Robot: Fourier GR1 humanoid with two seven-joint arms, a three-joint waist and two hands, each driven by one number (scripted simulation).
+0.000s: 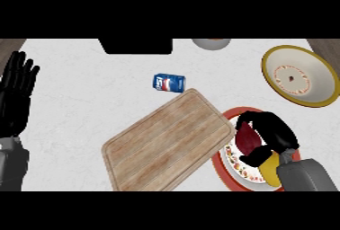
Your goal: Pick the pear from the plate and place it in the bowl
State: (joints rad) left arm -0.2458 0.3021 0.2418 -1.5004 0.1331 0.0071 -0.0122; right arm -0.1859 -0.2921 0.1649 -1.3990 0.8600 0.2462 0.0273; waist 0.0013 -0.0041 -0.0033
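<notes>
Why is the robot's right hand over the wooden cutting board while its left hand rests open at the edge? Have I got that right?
Not quite. In the head view the right hand is over the red-rimmed plate, curled round the pear, not over the wooden cutting board, which lies beside the plate. The left hand does rest open at the edge.

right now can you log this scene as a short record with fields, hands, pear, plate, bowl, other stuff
right hand: over the plate, fingers curled round the pear
pear: dark red, on the plate inside the right hand's curl; lifted or not, cannot tell
plate: orange-red rim, lower right, beside the cutting board
bowl: yellow rim, upper right, nothing in it
left hand: open, fingers up, resting at left edge
cutting board: wooden, centre, bare
can: blue, lying above the board
yellow object: on the plate by the right wrist, unclear what
</notes>
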